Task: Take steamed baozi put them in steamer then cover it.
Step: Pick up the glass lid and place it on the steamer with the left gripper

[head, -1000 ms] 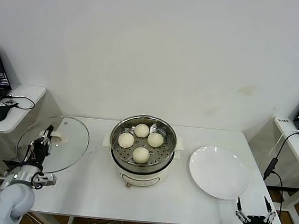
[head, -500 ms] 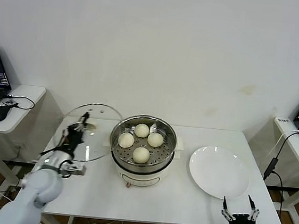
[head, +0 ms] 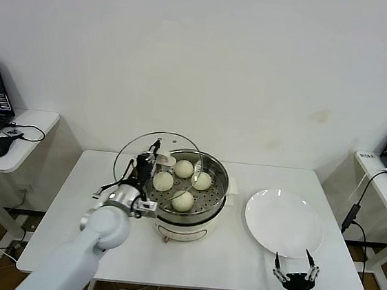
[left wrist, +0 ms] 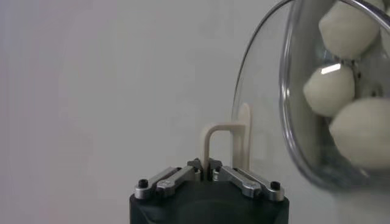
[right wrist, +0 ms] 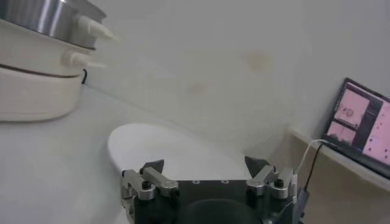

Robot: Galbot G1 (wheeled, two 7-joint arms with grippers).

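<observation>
While the cover hangs tilted beside the pot, these are the lines that matter for the next move:

Cover position: the cover [head: 155, 163] sits left of centre in the head view, tipped up on edge, its right part overlapping the steamer's left rim.

Cover grip: the left gripper [head: 147, 162] has its fingers [left wrist: 183, 175] pressed together on the cream handle [left wrist: 222, 143], which stands straight up between them in the left wrist view.

Steamer position: the steamer [head: 215, 201] stands at the centre of the counter [head: 223, 259], open on top, on its cream base.

Baozi position: all four steamed baozi [head: 184, 178] lie on the perforated tray inside the steamer; three show through the glass at the right edge of the left wrist view.

Key relation: the pot's centre lies to the right of the held cover in the head view, and the glass disc faces sideways toward the pot instead of lying flat above it.

Judged next need: the cover likely has to travel rightward and level out so that its rim meets the steamer's rim all round.

Nearer arm: the left arm, already at the pot's left side.

Right gripper: the right gripper [head: 294, 273] is moving leftward at the lower right of the head view, below the white plate [head: 283, 222], fingers spread wide and holding nothing.

Risk: a tilted rim may catch the steamer's near edge.
</observation>
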